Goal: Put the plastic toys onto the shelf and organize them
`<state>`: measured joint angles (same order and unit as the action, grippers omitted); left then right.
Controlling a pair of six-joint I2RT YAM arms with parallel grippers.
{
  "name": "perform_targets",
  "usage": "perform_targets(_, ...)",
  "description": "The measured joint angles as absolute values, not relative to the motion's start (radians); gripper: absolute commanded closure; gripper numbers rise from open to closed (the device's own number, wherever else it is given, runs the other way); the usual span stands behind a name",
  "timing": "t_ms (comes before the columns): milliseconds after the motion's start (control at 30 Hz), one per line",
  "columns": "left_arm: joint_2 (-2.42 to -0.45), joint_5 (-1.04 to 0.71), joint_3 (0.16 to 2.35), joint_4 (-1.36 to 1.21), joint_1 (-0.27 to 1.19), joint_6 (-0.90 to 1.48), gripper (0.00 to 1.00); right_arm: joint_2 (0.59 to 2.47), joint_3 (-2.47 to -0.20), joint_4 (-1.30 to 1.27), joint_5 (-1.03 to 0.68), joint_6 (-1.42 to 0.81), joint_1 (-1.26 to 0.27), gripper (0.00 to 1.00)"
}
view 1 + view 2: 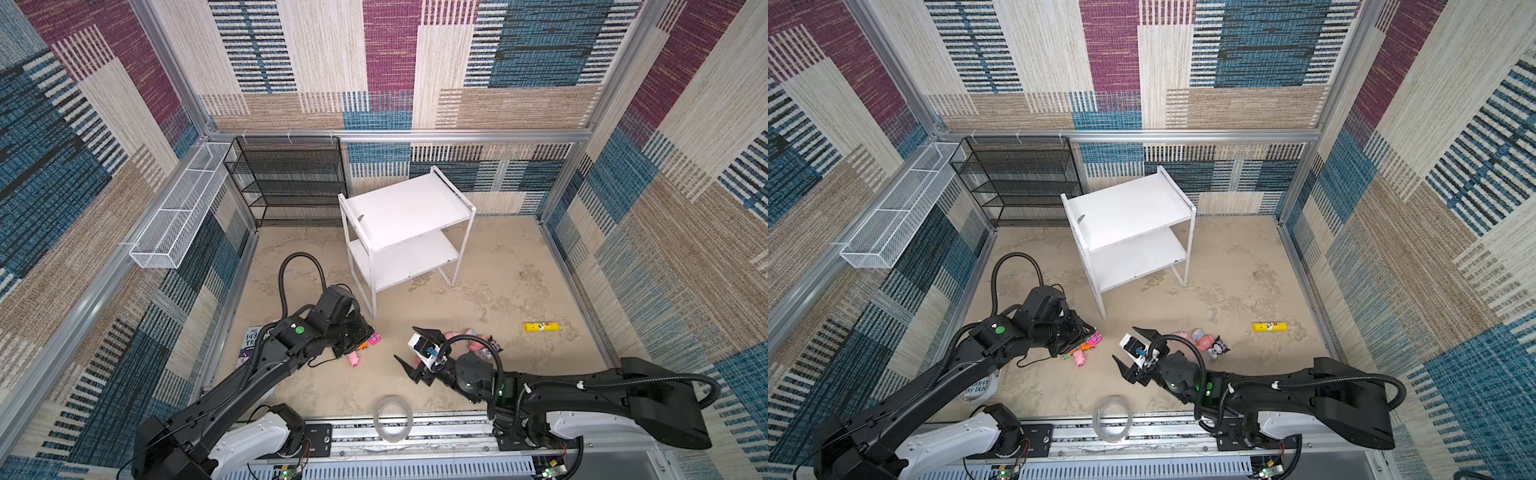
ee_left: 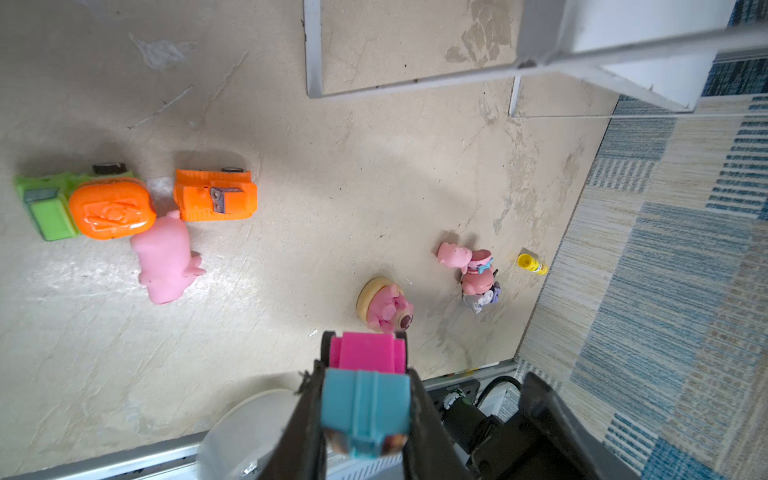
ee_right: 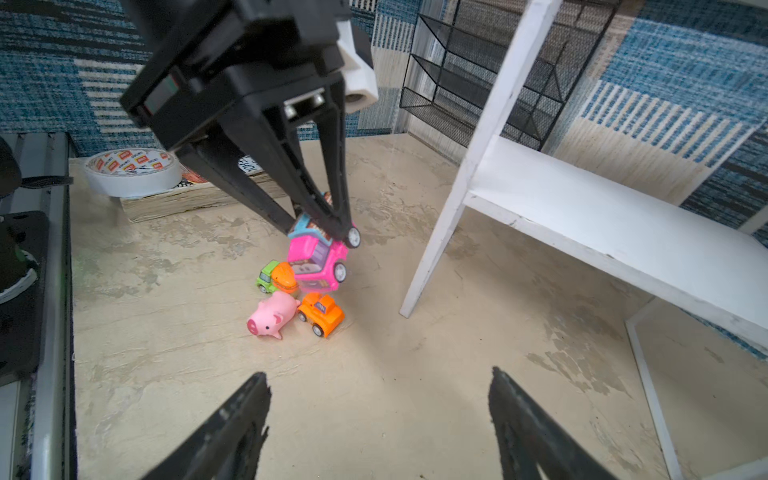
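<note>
1. Left gripper. My fingers are clamped on the sides of the pink multicolour car, seen at centre of the right wrist view and at bottom centre of the left wrist view. The grip sits on the turquoise end, so the pink body hangs tilted below my fingertips. I judge this leaves the wheels free to meet a board first (the car appears clear of the floor, but I cannot confirm the gap).

2. Right gripper. My fingers stand wide apart with nothing between them, over bare floor at the bottom of the right wrist view. It is on the move, and the fingers are starting to close.

3. The shelf. It stands at centre in both top views. Both boards are bare, so I judge this to be the first transfer.

4. Remaining toys. The green-orange car, orange car and pink pig lie packed close together just below the held car. The pink figures and black-white figure bunch right of centre in the left wrist view.

5. The yellow tube is not to be shelved.
</note>
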<state>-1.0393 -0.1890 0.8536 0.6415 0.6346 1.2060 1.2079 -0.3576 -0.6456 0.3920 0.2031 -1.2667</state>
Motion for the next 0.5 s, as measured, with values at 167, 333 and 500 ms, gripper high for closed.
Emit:
perform_targets(167, -1.024, -0.224, 0.806, 0.631, 0.602, 1.265, 0.92, 1.333, -0.411, -0.711, 0.373, 0.233, -1.278, 0.17)
perform_targets(333, -0.999, -0.245, 0.800, 0.633, 0.590, 1.289, 0.92, 1.433, -0.465, -0.762, 0.327, 0.240, -1.280, 0.19)
perform_targets(500, -0.978, -0.243, 0.800, 0.646, 0.579, 1.291, 0.91, 1.510, -0.507, -0.781, 0.295, 0.241, -1.282, 0.21)
